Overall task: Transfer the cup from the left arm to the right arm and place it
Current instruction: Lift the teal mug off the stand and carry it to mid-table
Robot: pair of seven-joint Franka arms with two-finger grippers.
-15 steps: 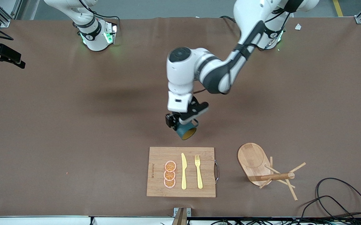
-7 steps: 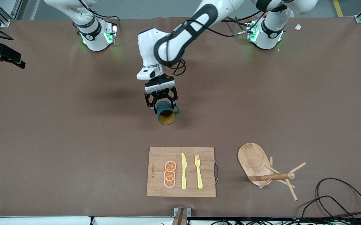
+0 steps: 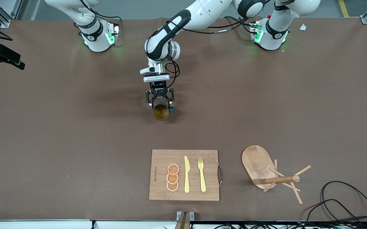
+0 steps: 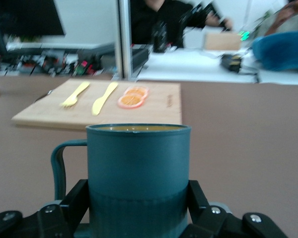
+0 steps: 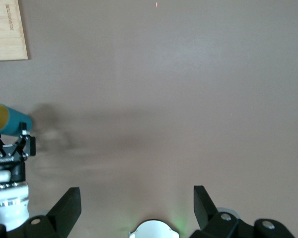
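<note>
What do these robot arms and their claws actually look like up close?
Both arms are glossy white with rounded segments and dark grey or black bands at the joints. Green lights glow at their bases, and thin black cables run along them. The left gripper is a small black two-finger claw under a white wrist block. The right gripper shows black angular fingers with silver screws.

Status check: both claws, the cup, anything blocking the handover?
Left claw shut on cup, held above bare table mid-span. Right claw open, waiting high over the table at its own end. Nothing between them; cutting board nearer the front camera.
</note>
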